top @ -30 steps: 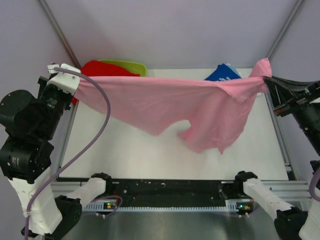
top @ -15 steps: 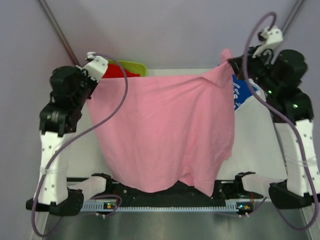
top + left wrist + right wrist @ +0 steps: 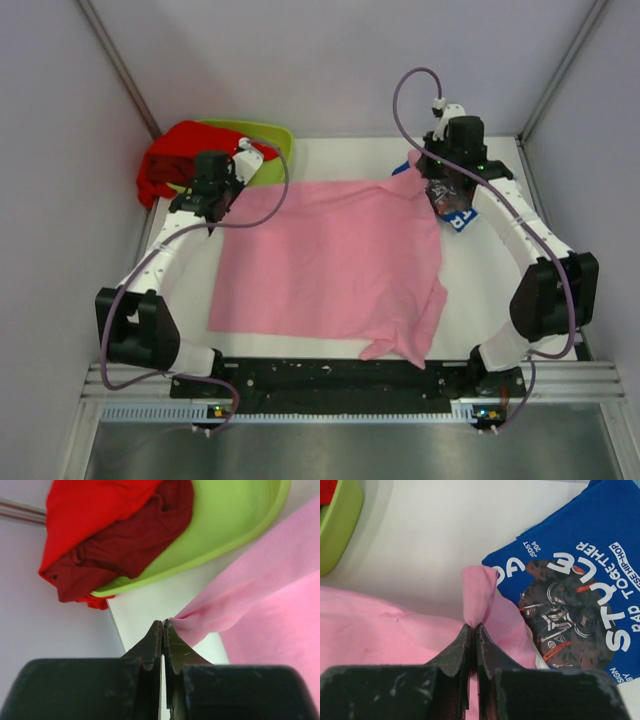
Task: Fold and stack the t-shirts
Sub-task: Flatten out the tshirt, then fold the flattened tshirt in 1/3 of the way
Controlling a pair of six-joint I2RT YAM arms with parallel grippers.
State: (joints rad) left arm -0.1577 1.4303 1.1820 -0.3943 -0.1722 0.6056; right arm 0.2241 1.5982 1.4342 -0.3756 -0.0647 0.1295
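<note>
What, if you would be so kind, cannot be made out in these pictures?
The blue shirt: mostly under the right gripper in the top view, cut off by the frame's edges in the right wrist view.
The red shirt: crumpled, hiding much of the tray.
The pink shirt: near right corner bunched, hiding its sleeve, top view.

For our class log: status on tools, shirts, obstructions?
Left tool, right tool shut on pink shirt corners. Shirt's near part on table, far edge held up. Blue shirt abuts right-hand corner.

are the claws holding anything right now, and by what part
Both hold the pink t-shirt: the left claw pinches its far left corner, and the right claw pinches its far right corner.
</note>
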